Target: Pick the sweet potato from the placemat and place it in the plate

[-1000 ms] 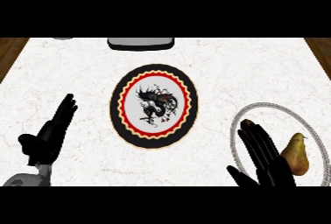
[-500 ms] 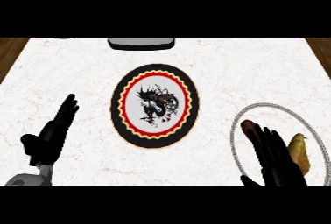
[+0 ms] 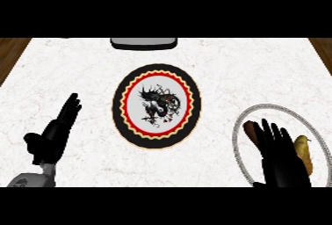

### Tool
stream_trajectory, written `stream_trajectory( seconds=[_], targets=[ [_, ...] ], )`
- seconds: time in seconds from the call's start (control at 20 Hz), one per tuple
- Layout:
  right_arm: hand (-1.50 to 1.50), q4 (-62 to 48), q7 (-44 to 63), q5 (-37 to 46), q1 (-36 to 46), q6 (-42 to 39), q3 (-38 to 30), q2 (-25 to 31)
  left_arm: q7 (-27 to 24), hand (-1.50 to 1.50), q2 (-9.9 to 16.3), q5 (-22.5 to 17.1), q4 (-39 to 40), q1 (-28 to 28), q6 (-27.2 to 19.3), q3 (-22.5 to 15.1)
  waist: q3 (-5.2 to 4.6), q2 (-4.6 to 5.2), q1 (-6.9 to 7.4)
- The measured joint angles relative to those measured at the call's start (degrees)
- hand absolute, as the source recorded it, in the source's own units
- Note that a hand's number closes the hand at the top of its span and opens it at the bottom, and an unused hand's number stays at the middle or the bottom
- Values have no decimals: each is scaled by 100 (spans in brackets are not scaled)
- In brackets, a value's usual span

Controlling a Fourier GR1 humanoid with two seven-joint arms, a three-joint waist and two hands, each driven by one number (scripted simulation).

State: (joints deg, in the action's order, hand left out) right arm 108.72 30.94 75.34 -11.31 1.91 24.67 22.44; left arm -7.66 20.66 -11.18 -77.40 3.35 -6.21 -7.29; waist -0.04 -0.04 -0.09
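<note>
The round plate, black-rimmed with red and yellow rings and a dark drawing, lies bare at the counter's middle. At the right is the white placemat, and the sweet potato lies on it, beside a yellow-brown pear. A darker brown end shows left of my right hand, which covers the potato's middle. That hand is over the placemat, open, fingers straight and pointing away. My left hand rests open at the left, fingers up, holding nothing.
A grey object sits at the counter's far edge, behind the plate. Wooden floor shows past the counter's top corners. White marble counter surrounds the plate.
The sweet potato still lies on the placemat under my right hand. My right hand's fingers have stayed straight over it. The left hand has not moved.
</note>
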Motion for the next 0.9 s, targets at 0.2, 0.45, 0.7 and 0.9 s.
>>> stream_trajectory(
  seconds=[0.2, 0.45, 0.7, 0.9],
  targets=[
    [-150, 30, 187, 176, 92, -508, -82, -93, -110, 0, -27, 25, 158, -14, 191, 164, 1, 2, 1],
    [-150, -681, -33, 137, 406, -425, -391, -282, -1, 0, -151, 172, -54, -94, 226, 228, -12, -8, 16],
    [-150, -1032, -157, 222, 663, -463, -608, -431, -77, 0, -240, 302, 148, -22, 389, 393, -35, -24, 11],
    [-150, -1358, -194, 317, 870, -442, -821, -497, -115, 0, -257, 344, 181, -24, 530, 506, -40, -28, 12]
  ],
)
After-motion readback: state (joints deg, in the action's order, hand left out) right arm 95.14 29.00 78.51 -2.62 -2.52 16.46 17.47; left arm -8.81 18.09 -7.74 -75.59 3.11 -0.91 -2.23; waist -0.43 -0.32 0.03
